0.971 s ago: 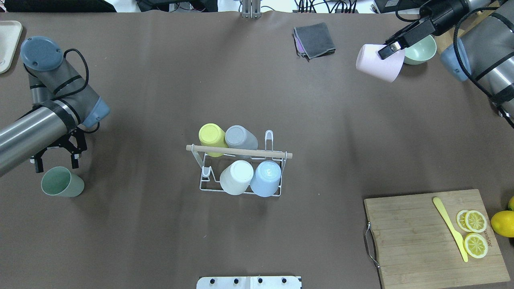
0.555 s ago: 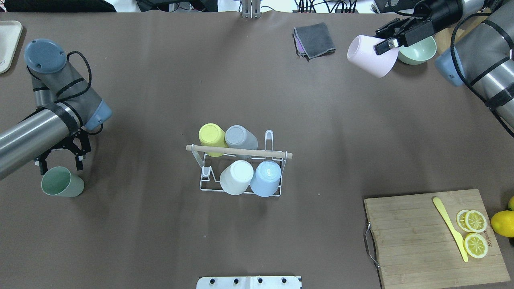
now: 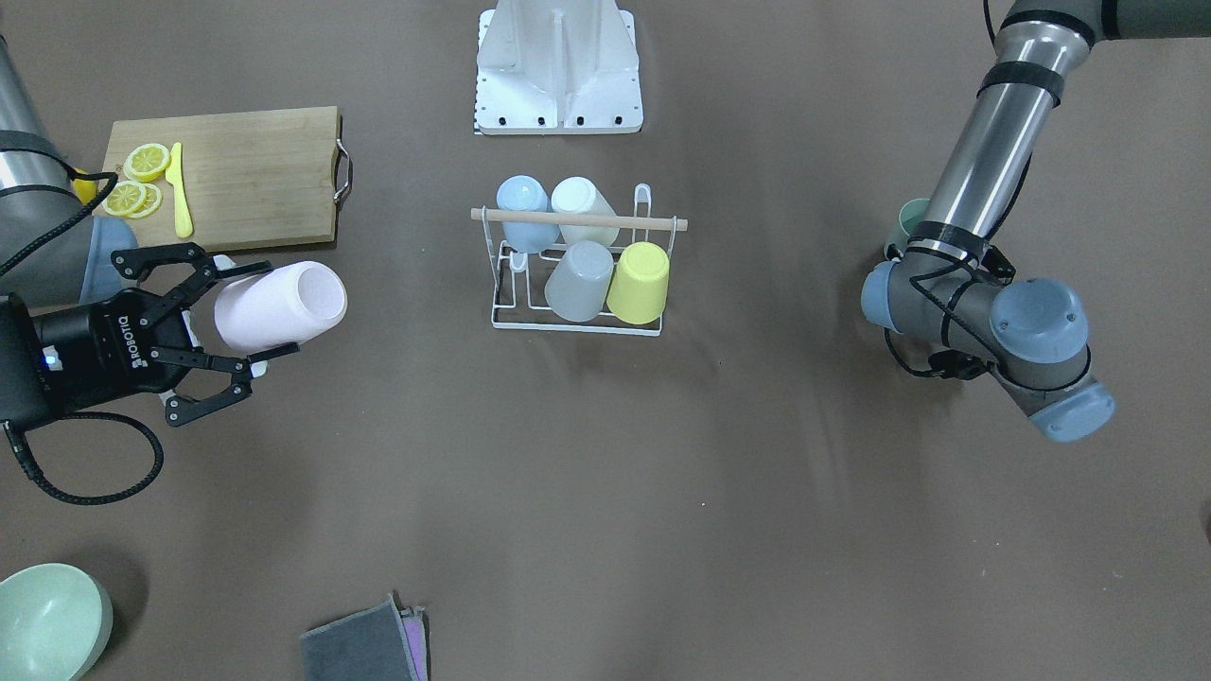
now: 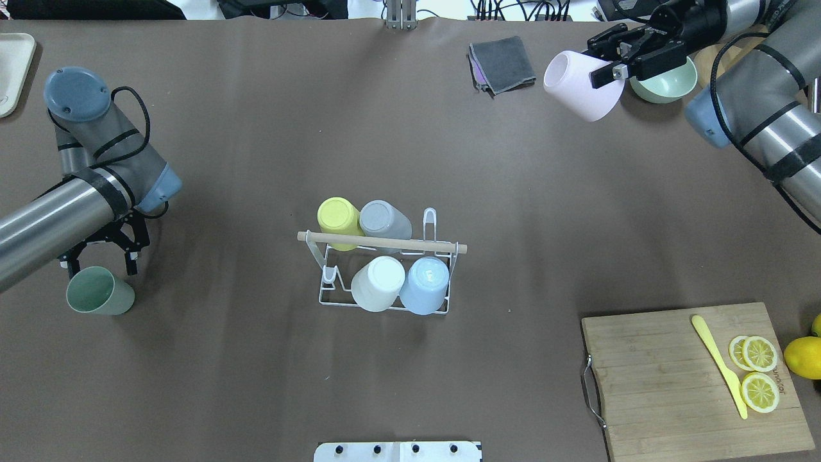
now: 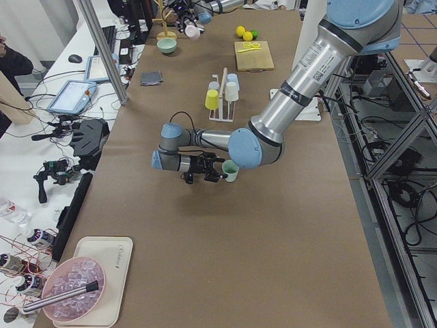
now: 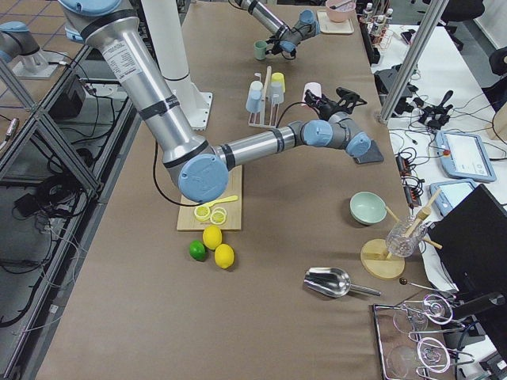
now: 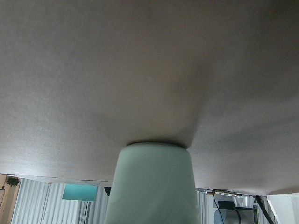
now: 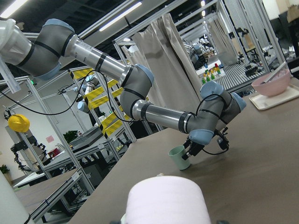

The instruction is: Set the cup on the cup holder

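Note:
The cup holder [image 4: 333,296] is a white wire rack with a wooden dowel [image 4: 381,243], at mid-table; it also shows in the front-facing view [image 3: 577,324]. Yellow, grey, white and blue cups sit upside down on it. My right gripper [image 4: 603,61] is shut on a pink cup [image 4: 574,86], held off the table on its side at the far right, base toward the rack [image 3: 303,298]. My left gripper [image 4: 99,264] is open, its fingers either side of the far side of an upright green cup [image 4: 99,292]. The left wrist view shows that cup close up [image 7: 149,186].
A green bowl [image 4: 667,83] sits just behind the right gripper, and a grey cloth [image 4: 503,64] lies to its left. A cutting board [image 4: 660,385] with lemon slices and a yellow knife is at the near right, with a lemon [image 4: 803,357] beside it. A white tray [image 4: 13,70] is at the far left.
The right gripper has carried the pink cup leftward and turned it, so its base now faces left. The left gripper has shifted slightly right over the green cup.

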`<state>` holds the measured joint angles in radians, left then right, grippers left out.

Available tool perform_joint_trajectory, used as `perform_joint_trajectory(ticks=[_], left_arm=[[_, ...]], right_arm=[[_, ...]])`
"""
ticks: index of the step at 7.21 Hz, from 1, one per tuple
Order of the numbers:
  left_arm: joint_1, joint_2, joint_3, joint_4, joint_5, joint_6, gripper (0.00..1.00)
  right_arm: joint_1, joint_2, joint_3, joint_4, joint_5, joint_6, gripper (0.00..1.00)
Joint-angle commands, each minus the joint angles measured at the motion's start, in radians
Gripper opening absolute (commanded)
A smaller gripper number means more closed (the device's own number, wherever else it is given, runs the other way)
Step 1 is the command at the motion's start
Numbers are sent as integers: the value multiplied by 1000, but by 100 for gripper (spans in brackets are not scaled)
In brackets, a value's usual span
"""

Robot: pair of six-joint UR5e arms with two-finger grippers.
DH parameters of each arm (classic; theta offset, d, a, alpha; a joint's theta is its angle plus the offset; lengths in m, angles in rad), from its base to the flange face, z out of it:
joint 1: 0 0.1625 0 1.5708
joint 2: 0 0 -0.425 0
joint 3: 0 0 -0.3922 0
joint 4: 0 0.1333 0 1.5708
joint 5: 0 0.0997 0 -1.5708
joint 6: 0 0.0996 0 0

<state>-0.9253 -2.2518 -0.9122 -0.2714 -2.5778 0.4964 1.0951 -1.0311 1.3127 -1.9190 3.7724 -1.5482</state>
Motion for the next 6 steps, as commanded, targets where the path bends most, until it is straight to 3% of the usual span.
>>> perform_joint_trajectory(ticks=[1,2,3,4,5,6], left_arm=[[2,8,-1,3,7,1,82],[9,21,-2,3,8,1,81],[14,21,-4,4,8,1,60],[19,21,-8,15,11,-2,22],[20,18,-11,35,11,1,0],[19,18,-22,40,11,-7,0]], right_arm=[[-68,-4,-29,55,128,-175,25],[-105,-4,-50,57,171,-304,25],[-133,-4,-70,57,190,-404,25],[-152,-4,-84,57,200,-481,25],[-187,-4,-92,57,243,-548,25],[-220,-1,-95,57,289,-606,24]])
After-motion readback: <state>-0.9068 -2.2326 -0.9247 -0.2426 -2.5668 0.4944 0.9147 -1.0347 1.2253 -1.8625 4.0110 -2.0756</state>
